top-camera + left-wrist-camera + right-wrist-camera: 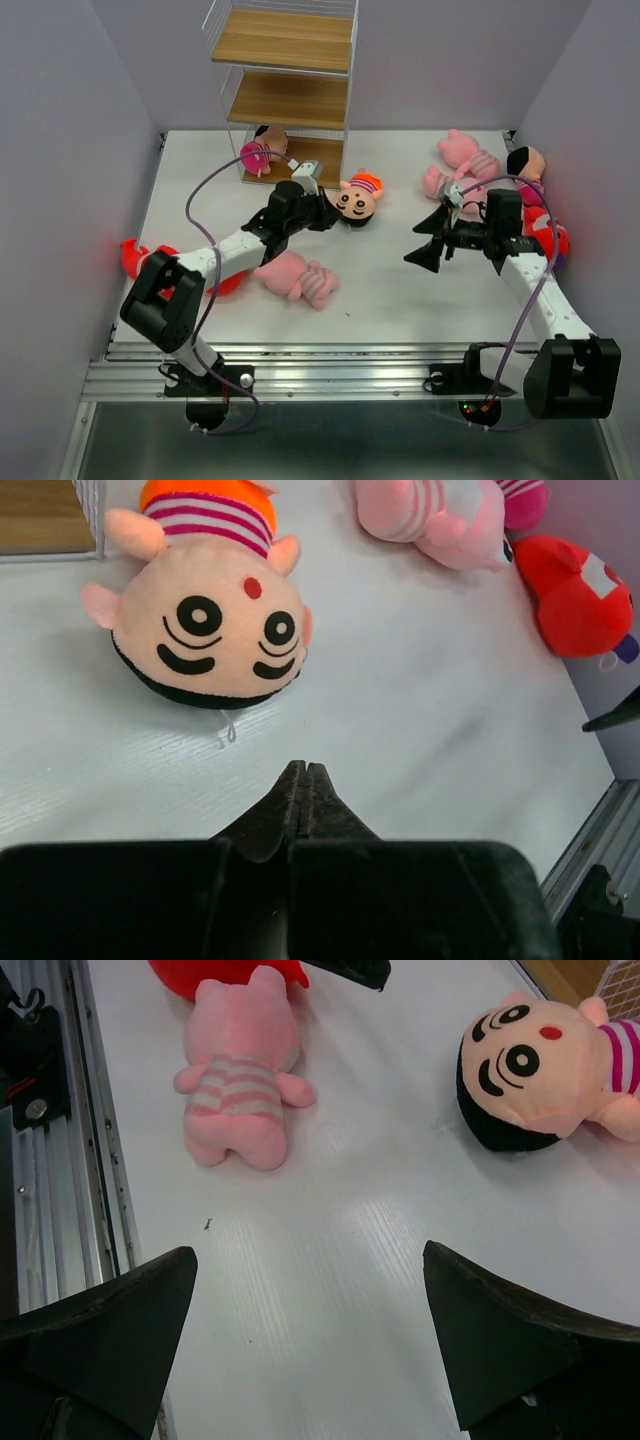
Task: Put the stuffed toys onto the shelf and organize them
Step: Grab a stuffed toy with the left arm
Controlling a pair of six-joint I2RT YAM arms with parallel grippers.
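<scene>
Top external, left arm [236, 250] extended toward doll [357, 200], jaws closed

The right gripper [310, 1253] holds its jaws wide apart over the white bench [380, 1190]. Beyond them lie a pink striped toy [240, 1090], a round-faced doll [525, 1070], well apart, and part of a red toy [215, 972].

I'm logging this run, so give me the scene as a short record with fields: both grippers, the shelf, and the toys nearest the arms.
left gripper: shut, empty, tips just short of the table doll
right gripper: open, empty, above the table
shelf: shelf doll on its bottom board
table doll: lying face up near the shelf's base
pink animal: lying on the table by the left arm
red shark: lying at the table's left edge
</scene>
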